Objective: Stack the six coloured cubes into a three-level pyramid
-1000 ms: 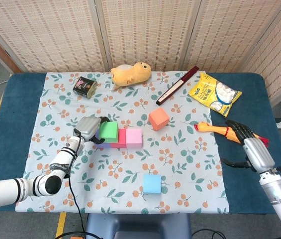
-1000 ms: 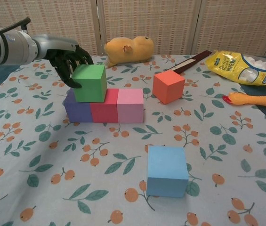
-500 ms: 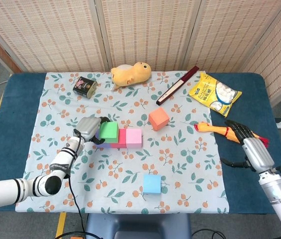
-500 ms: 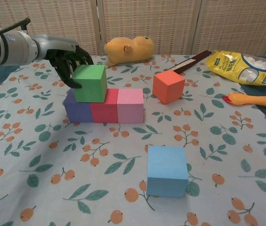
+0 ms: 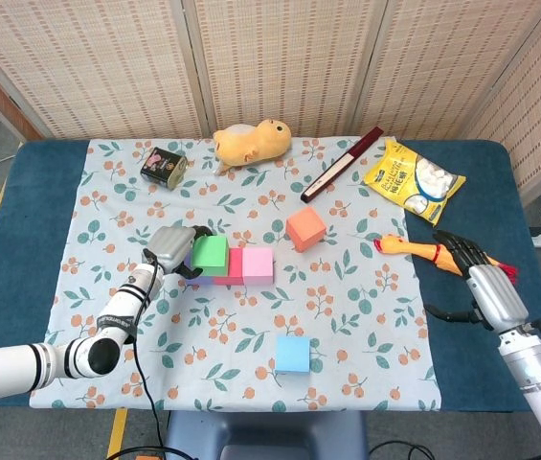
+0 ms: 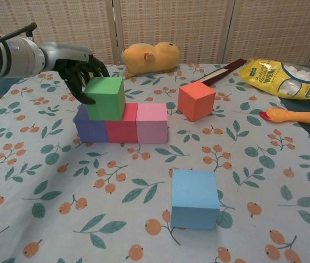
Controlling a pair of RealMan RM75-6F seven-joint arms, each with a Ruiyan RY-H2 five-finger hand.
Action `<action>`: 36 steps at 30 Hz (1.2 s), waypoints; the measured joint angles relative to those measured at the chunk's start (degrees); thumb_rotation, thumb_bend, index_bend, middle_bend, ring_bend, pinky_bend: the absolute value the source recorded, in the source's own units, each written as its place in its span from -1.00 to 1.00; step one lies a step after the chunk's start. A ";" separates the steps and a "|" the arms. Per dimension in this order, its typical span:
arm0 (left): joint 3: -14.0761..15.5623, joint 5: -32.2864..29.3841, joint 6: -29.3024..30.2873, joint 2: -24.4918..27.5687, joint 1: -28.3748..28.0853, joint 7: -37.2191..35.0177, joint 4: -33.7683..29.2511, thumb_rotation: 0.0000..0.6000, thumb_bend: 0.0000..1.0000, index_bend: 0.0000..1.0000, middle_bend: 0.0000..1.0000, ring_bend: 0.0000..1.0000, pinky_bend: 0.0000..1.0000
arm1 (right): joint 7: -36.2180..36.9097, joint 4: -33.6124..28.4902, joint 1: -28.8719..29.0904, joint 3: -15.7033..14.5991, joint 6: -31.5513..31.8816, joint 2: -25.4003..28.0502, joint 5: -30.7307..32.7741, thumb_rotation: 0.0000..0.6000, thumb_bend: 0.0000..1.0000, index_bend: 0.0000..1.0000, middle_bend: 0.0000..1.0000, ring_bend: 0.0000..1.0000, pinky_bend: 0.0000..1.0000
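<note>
No legible text found; the yellow snack bag (image 6: 282, 73) carries dark printed characters, too small and blurred to read; the small tin (image 5: 163, 165) bears a label, likewise unreadable; cubes carry no markings.

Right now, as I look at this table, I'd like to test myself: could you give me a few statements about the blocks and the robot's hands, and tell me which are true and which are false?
1. The green cube sits on top of the bottom row. True.
2. The bottom row runs purple cube, red cube, pink cube. True.
3. The orange cube is stacked on the pink cube. False: it rests on the cloth, apart from the row.
4. The right hand holds the blue cube. False: it holds nothing, and the blue cube lies alone near the front.
5. The left hand is at the green cube. True.
</note>
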 measured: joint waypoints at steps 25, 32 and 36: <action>0.22 -0.11 -0.82 -0.22 -0.19 -0.16 0.89 1.00 -0.35 -0.33 -0.52 -0.40 -0.35 | -0.12 0.20 0.09 0.16 -0.30 -0.16 0.45 1.00 -0.83 -1.00 -0.92 -1.00 -0.91; 0.20 -0.27 -0.58 -0.14 -0.34 0.01 0.53 1.00 -0.36 -0.37 -0.53 -0.40 -0.35 | 0.08 0.36 0.07 0.18 -0.31 -0.13 0.44 1.00 -0.83 -1.00 -0.92 -1.00 -0.91; 0.24 -0.43 -0.45 -0.10 -0.44 0.19 0.44 1.00 -0.35 -0.37 -0.53 -0.40 -0.35 | 0.12 0.34 0.03 0.19 -0.22 -0.08 0.43 1.00 -0.83 -1.00 -0.92 -1.00 -0.91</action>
